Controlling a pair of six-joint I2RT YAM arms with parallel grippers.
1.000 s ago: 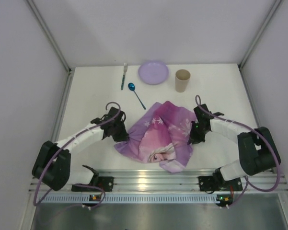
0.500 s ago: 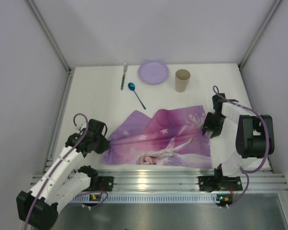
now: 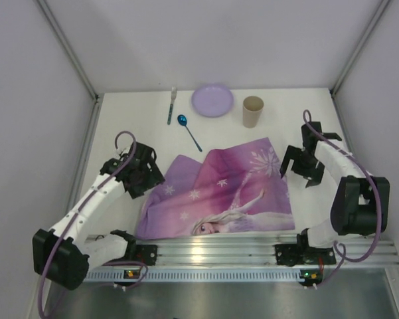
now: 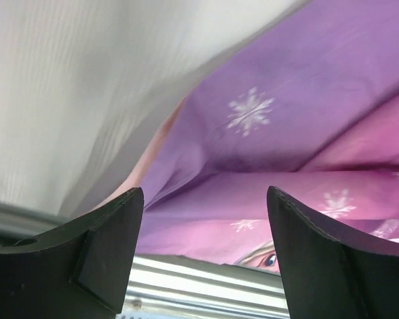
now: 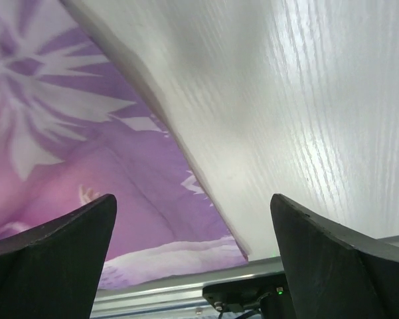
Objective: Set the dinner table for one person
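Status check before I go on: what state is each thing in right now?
Placemat: spread out but rumpled, a ridge across the middle.
Plate: right way up, empty.
Cup: upright.
Spoon: lying flat, off the placemat.
Teal-handled utensil: lying flat, off the placemat.
Left gripper: open, holding nothing.
Right gripper: open, holding nothing.

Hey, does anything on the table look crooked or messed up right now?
Yes, the purple placemat is rumpled and askew: a raised fold runs across its middle, and its edges sit at an angle to the edges of the dinner table. Nothing looks spilled or broken.
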